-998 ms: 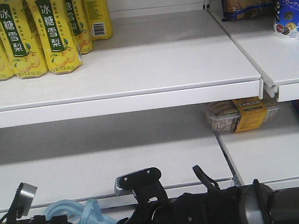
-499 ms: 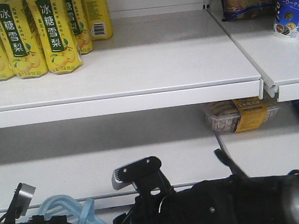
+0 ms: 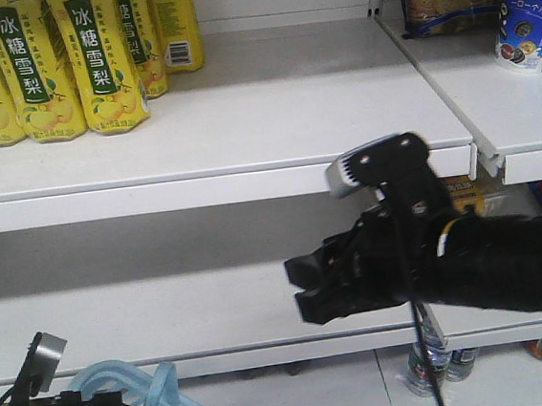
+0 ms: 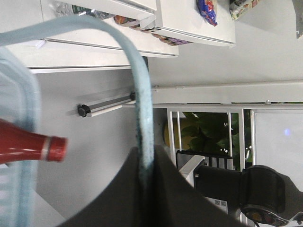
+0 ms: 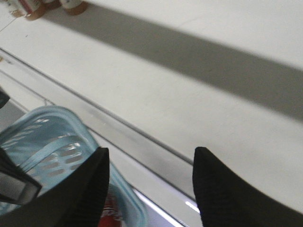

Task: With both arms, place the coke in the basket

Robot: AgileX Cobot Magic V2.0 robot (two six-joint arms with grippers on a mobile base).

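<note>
Showing only neck and cap, coke [image 4: 33, 147] beyond basket [image 4: 142, 123] handle.

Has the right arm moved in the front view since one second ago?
Yes. The right arm rose from the frame's bottom edge to the upper shelf's front lip.

The basket [image 5: 28, 137] is light blue translucent plastic with a smooth, slightly glossy rim; its handle [image 4: 142, 109] is the same plastic. The coke [image 4: 28, 147] has a glossy red surface and a red cap. The shelves [image 3: 244, 119] are white painted metal, smooth and matt. The right gripper [image 5: 150, 187] has black fingers [image 5: 222, 189] with a finely ribbed, matt texture. The yellow bottles [image 3: 94, 57] carry glossy printed film labels.
</note>
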